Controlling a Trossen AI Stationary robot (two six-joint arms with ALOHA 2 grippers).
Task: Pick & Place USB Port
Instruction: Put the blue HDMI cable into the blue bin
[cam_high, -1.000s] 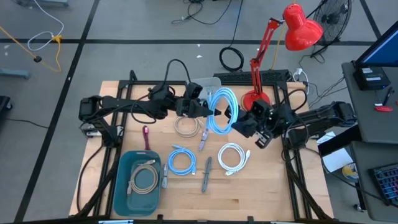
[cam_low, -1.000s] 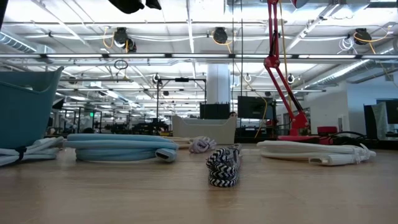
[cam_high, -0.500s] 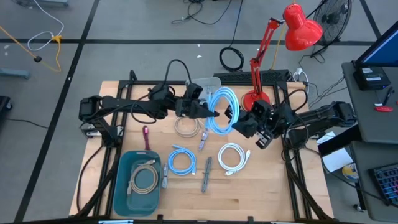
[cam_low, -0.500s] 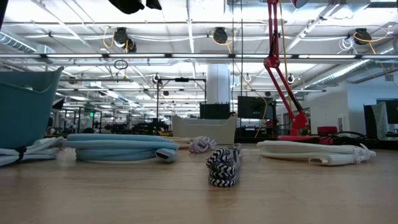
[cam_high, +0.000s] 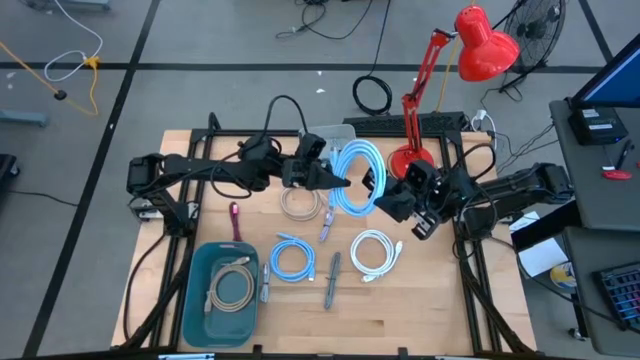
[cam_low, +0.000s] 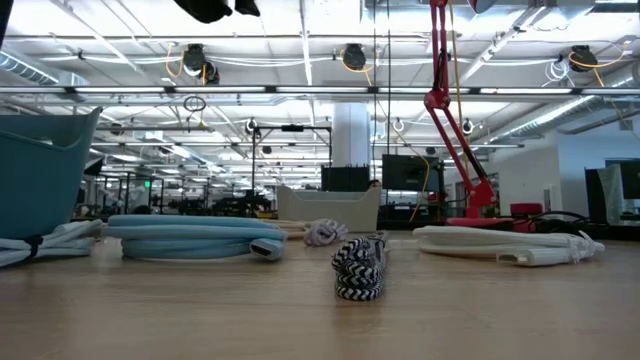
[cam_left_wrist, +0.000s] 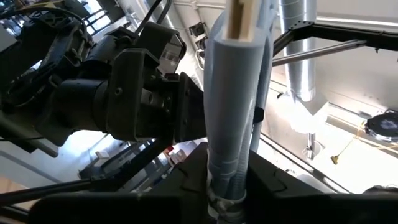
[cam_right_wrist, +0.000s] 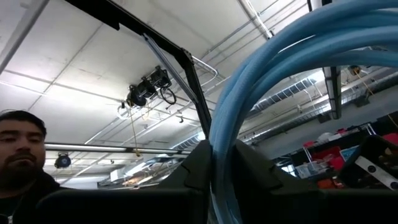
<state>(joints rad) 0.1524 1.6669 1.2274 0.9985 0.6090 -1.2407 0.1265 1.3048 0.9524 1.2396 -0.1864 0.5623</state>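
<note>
A light-blue coiled cable (cam_high: 356, 178) hangs in the air above the middle of the table, held upright between my two grippers. My left gripper (cam_high: 338, 181) is at the coil's left side, shut on it. From the right, my right gripper (cam_high: 386, 200) is shut on the coil's right side. In the left wrist view the coil's strands (cam_left_wrist: 231, 112) rise from between the fingers, with the right arm close behind them. The right wrist view shows the coil (cam_right_wrist: 261, 93) arching away from its fingers. My left gripper pinches the bundled strands on the coil's left side (cam_left_wrist: 227, 177) between its two fingers (cam_left_wrist: 186, 183). It comes at them level from the table's left, and the coil is lifted clear. My right gripper has the strands of the coil's right side (cam_right_wrist: 222, 163) between its two fingers (cam_right_wrist: 194, 168), coming from the table's right. The coil stands upright, clear of the table.
On the table lie a beige coil (cam_high: 298, 202), a small blue coil (cam_high: 293, 258), a white coil (cam_high: 373, 250), a striped cable (cam_low: 360, 268) and a purple piece (cam_high: 236, 220). A teal bin (cam_high: 196, 300) holds a beige cable at front left. A red lamp (cam_high: 440, 80) stands behind. A person (cam_right_wrist: 18, 155) shows beyond.
My left gripper's fingers have come together on the left side of the blue coil. The coil and both arms have stayed where they were.
</note>
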